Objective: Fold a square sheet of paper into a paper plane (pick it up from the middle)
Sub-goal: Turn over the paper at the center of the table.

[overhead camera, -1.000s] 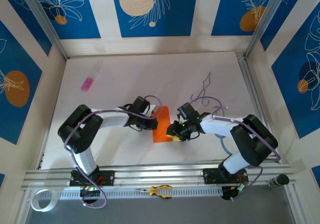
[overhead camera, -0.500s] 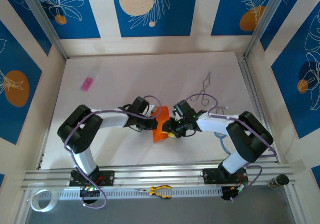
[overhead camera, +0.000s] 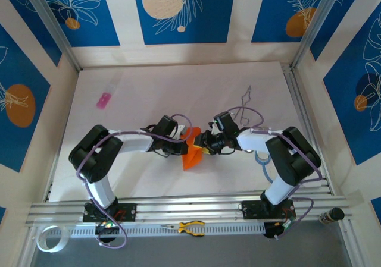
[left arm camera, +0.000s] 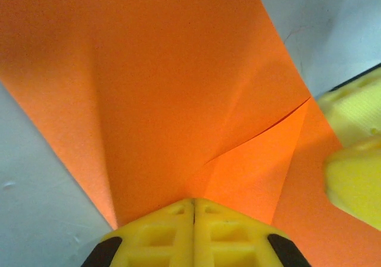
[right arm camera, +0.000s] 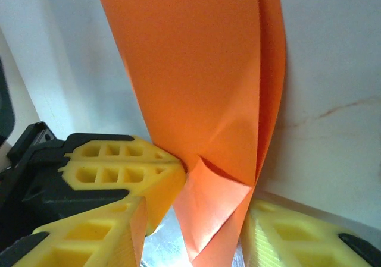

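**Top view.**
- Orange sheet (overhead camera: 191, 155): partly folded, at the centre of the table (overhead camera: 149, 88), between my two claws.
- My left claw (overhead camera: 184, 142) meets it from the left, and my right claw (overhead camera: 204, 145) from the right.
- Pink object (overhead camera: 104, 100): upper left of the table.
- Yellow-handled pliers (overhead camera: 190, 226): bottom centre, on the rail.

**Left wrist view.**
- My left fingers, bottom centre, are pressed together and pinch the sheet's edge beside a crease.
- The sheet covers the upper left and the middle.
- One yellow finger of my right claw sits at the right edge, against the sheet.

**Right wrist view.**
- My right fingers, lower left and lower right, stand spread, with the sheet's folded lower corner between them.
- I cannot tell whether either pad touches it.
- My left claw, at mid-left, nips the sheet at its crease.
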Tool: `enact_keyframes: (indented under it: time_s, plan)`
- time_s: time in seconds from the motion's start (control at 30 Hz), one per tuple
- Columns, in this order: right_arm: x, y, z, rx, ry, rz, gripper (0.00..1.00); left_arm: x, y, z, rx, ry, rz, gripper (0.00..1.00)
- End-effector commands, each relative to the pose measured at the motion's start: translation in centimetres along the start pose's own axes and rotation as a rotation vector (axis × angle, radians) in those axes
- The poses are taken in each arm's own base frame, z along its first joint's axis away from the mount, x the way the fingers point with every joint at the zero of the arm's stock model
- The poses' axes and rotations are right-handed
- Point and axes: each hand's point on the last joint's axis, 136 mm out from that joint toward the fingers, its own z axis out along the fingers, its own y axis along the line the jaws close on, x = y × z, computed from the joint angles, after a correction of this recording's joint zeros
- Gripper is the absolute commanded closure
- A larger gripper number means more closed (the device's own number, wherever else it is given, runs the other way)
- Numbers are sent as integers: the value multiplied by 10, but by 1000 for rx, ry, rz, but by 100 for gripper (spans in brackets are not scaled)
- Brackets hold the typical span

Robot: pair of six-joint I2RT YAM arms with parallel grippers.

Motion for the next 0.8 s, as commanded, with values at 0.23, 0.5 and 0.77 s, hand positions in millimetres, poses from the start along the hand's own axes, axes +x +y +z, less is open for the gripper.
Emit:
enact_keyframes:
  time_s: [0.23, 0.5, 0.77]
  plan:
    - [-6, 0, 8, -50, 14, -9, 73, 20, 10, -1, -23, 55, -48, 99]
    - [-7, -6, 3, -58, 6, -11, 88, 8, 0, -11, 5, -3, -48, 95]
    - [-3, 7, -16, -70, -17, -73, 95, -11, -21, -39, 38, -118, -19, 82]
